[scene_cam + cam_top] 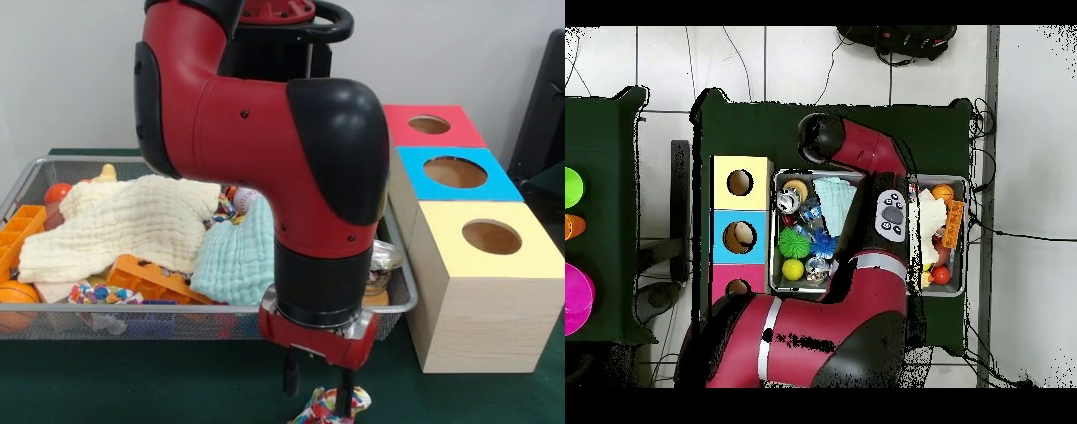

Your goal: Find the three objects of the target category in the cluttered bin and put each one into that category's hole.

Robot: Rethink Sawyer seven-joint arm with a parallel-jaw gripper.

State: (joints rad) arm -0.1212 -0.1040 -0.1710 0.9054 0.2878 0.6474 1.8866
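Item: rope bundle [334, 407], one of three sought. Location: under the open gripper [320, 389] fingers, on the green worktop [132, 380], outside the wire bin [212, 307].
Destination: blue-topped hole [455, 171], well apart.
Risk: trailing strands may snag the yellow box [481, 300] in passing, loosening the bundle.

Plain white wall [71, 71], grey tiled floor [1025, 120] w/ cables — dark green tabletop [132, 380]
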